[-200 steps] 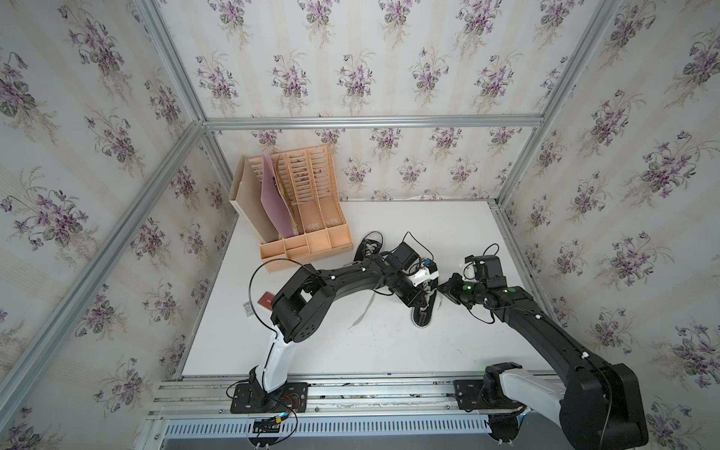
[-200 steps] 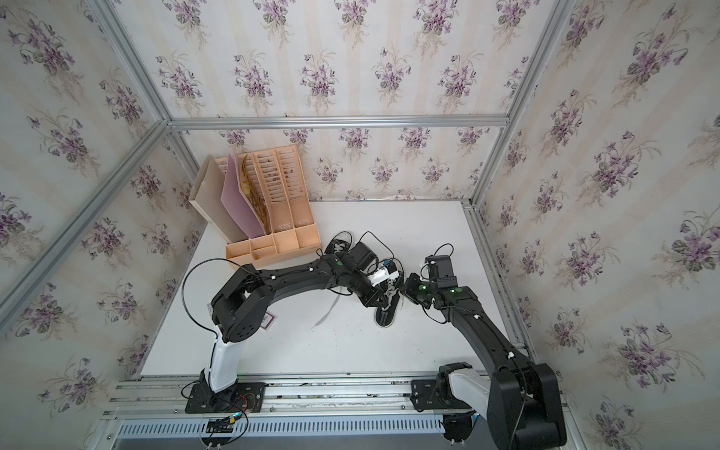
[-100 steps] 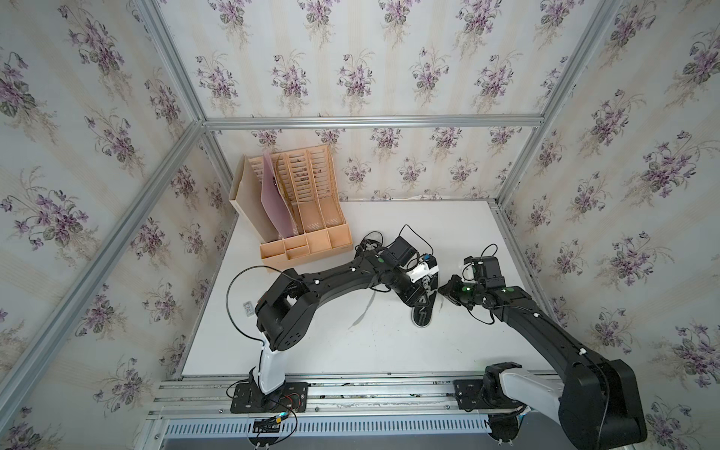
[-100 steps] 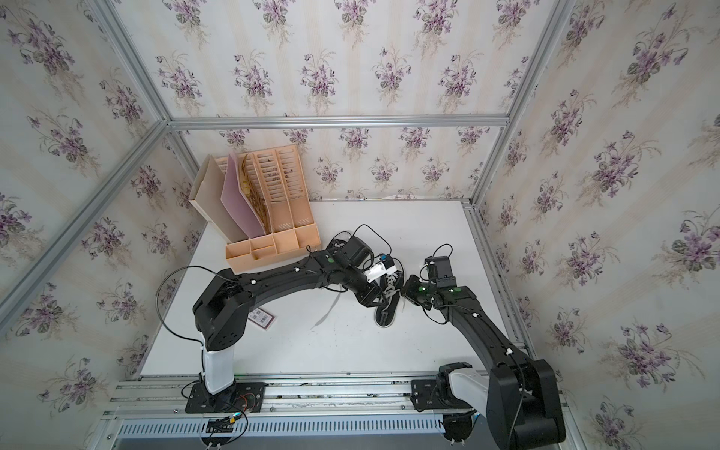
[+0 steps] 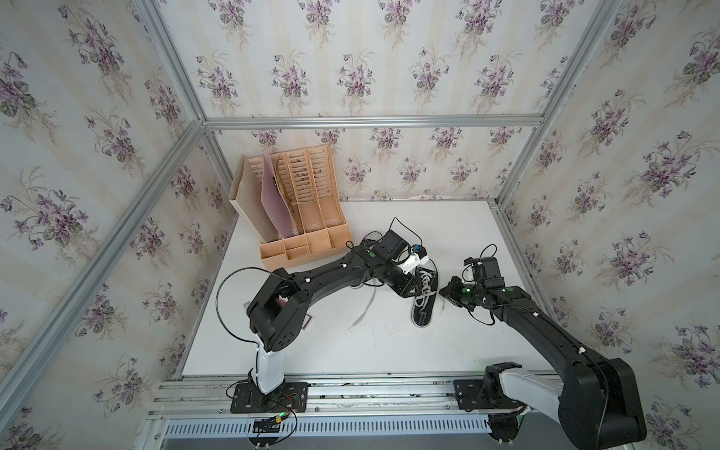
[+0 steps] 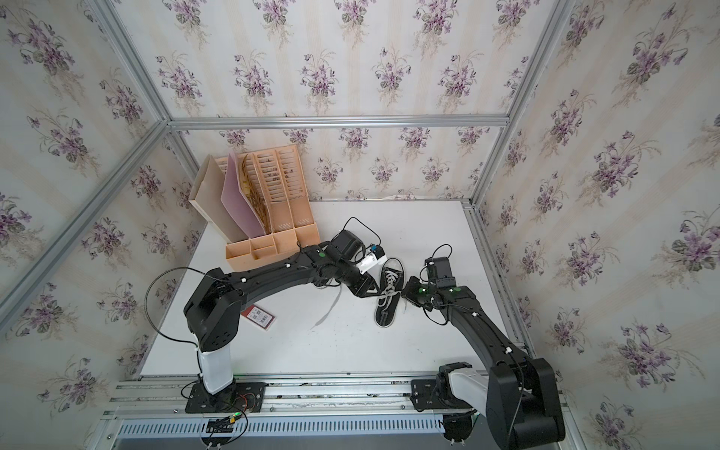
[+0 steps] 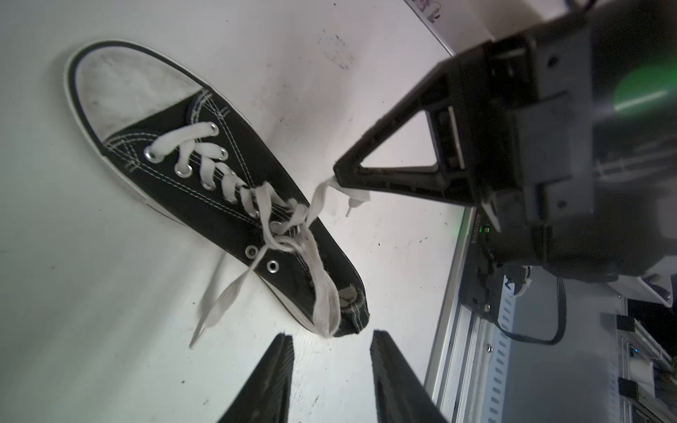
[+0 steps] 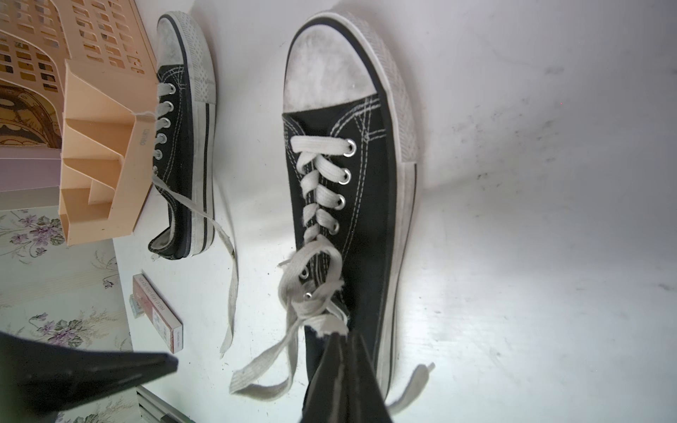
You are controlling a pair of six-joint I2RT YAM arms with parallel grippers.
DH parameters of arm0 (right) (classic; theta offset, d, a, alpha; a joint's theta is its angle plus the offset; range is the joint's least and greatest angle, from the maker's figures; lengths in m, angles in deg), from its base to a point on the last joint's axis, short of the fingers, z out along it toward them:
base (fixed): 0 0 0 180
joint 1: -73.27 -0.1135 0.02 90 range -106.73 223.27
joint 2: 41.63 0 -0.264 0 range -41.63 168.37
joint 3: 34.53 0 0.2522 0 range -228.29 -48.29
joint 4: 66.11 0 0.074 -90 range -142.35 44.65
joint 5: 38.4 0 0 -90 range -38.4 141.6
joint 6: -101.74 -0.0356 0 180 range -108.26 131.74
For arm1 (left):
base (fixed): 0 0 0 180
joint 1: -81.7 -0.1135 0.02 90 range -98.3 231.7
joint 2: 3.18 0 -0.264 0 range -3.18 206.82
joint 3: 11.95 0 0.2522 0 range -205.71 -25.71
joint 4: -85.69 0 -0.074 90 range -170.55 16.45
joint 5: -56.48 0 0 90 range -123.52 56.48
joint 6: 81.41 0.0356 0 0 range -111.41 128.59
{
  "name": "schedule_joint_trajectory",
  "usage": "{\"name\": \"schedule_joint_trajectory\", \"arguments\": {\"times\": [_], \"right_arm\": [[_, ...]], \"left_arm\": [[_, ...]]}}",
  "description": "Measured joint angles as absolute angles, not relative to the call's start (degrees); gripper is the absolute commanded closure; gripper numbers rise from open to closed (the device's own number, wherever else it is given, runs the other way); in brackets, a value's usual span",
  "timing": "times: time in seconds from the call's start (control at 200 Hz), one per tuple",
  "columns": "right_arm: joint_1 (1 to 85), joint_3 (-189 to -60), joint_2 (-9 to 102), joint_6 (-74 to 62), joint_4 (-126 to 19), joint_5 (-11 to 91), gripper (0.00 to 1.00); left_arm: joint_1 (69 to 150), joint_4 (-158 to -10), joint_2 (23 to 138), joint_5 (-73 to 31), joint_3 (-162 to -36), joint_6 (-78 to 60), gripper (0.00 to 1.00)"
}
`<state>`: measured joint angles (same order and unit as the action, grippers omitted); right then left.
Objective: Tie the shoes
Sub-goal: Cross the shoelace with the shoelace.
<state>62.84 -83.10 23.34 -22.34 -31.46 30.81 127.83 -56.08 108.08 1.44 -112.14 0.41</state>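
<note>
One of the shoes point(image 5: 424, 296) point(image 6: 389, 296), a black sneaker with a white toe cap, lies between my grippers in both top views. Its white laces point(image 8: 311, 293) are crossed in a loose knot over the tongue. My right gripper point(image 8: 342, 335) point(image 7: 337, 176) is shut on a lace strand just off that knot, holding it taut. A slack lace loop point(image 8: 263, 381) hangs to the table. My left gripper point(image 7: 331, 340) point(image 5: 405, 288) stands open at the heel, holding nothing. The other shoe point(image 8: 183, 146) lies beside the organizer, its lace point(image 8: 230, 293) point(image 5: 362, 307) trailing loose.
A peach desk organizer point(image 5: 296, 218) point(image 6: 269, 218) point(image 8: 102, 164) stands at the back left with a pink folder in it. A small red-and-white box point(image 6: 259, 317) point(image 8: 155, 311) lies near the left arm. The aluminium rail point(image 7: 450, 278) runs along the table's front edge.
My left gripper was shut a second ago and now stands open with nothing in it, and its arm's elbow has swung left. The right gripper has kept its hold on the lace.
</note>
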Motion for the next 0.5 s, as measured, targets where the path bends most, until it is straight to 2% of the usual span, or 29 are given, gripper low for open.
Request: {"name": "schedule_joint_trajectory", "arguments": {"times": [0.235,0.499], "right_arm": [[62.8,-82.5,23.1,-22.3,-31.3,31.0,1.0],[62.8,-82.2,22.9,-22.1,-31.4,31.0,1.0]], "left_arm": [[126.8,-56.7,117.0,4.9,-120.3,-1.9,0.66],[126.8,-55.9,121.0,5.6,-123.5,-2.8,0.68]]}}
